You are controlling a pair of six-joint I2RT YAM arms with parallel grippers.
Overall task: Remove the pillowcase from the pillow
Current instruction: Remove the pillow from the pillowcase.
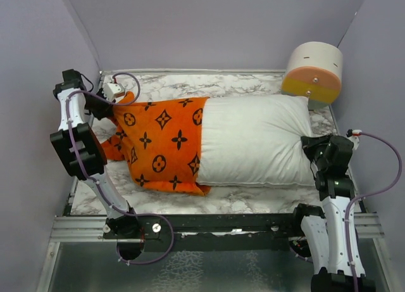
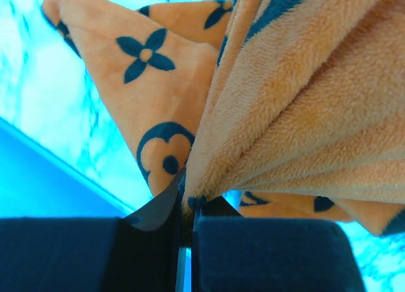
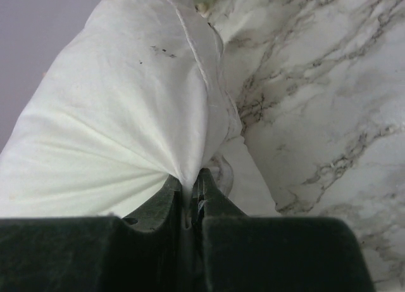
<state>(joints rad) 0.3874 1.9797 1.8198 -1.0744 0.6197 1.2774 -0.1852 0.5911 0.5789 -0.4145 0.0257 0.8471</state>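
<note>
Pillowcase point(image 1: 161, 143) half off: left tool point(image 2: 188, 203) clamped on its bunched end, right tool point(image 3: 192, 185) clamped on pillow point(image 1: 253, 140) edge as anchor, so pulling apart should strip it

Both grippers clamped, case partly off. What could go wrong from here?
The left gripper pinches only a small bunch of the pillowcase; plush fabric may slip out under pull.
The right gripper holds just a fold at the end of the pillow; if that slips, the pillow may drag along.
</note>
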